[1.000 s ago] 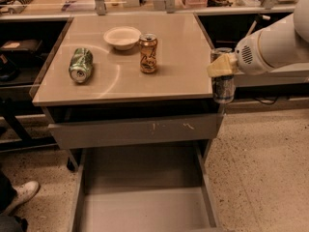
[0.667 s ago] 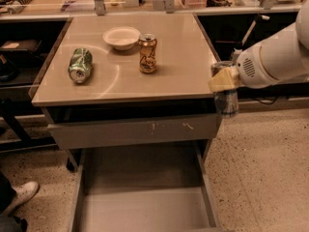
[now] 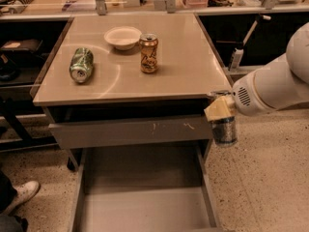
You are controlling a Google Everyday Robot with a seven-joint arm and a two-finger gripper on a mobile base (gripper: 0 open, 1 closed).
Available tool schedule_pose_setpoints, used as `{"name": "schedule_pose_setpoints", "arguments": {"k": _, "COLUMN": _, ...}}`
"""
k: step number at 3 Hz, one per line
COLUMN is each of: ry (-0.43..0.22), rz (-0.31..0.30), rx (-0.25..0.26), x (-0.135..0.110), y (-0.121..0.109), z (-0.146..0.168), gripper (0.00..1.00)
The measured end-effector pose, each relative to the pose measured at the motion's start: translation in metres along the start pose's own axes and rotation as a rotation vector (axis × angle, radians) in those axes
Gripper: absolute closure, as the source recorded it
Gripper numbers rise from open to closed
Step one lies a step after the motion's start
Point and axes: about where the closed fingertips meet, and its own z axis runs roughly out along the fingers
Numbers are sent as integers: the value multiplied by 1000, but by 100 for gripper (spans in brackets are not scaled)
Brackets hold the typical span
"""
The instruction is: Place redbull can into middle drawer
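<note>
My gripper (image 3: 221, 111) is shut on the redbull can (image 3: 224, 129), a slim silver-and-blue can that hangs upright below the pale fingers (image 3: 219, 108). It is just off the table's front right corner, beside the right end of the scratched drawer front (image 3: 133, 131). The middle drawer (image 3: 145, 208) is pulled out below, wide and grey with a flat bare floor. The can is above and to the right of the drawer's right wall (image 3: 208, 187).
On the tabletop (image 3: 188, 66) a green can (image 3: 81, 65) lies on its side, an orange-gold can (image 3: 148, 52) stands upright, and a white bowl (image 3: 122, 36) sits behind it. A person's shoe (image 3: 19, 194) is at the lower left. Dark shelves flank the table.
The gripper has carried the redbull can downward, from tabletop height to beside the scratched drawer front. Nothing on the table has moved.
</note>
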Motion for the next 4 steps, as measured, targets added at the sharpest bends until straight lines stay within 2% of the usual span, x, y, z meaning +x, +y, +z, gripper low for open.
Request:
{"name": "schedule_pose_setpoints", "arguments": {"k": 1, "ry": 35, "rz": 5, "rx": -58, "x": 22, "y": 26, "z": 17, "gripper": 100}}
{"name": "schedule_pose_setpoints", "arguments": {"k": 3, "ry": 168, "rz": 17, "rx": -255, "x": 75, "y": 125, "z": 95, "gripper": 100}}
{"name": "schedule_pose_setpoints", "arguments": {"k": 4, "ry": 174, "rz": 15, "rx": -260, "x": 77, "y": 128, "z": 97, "gripper": 100}}
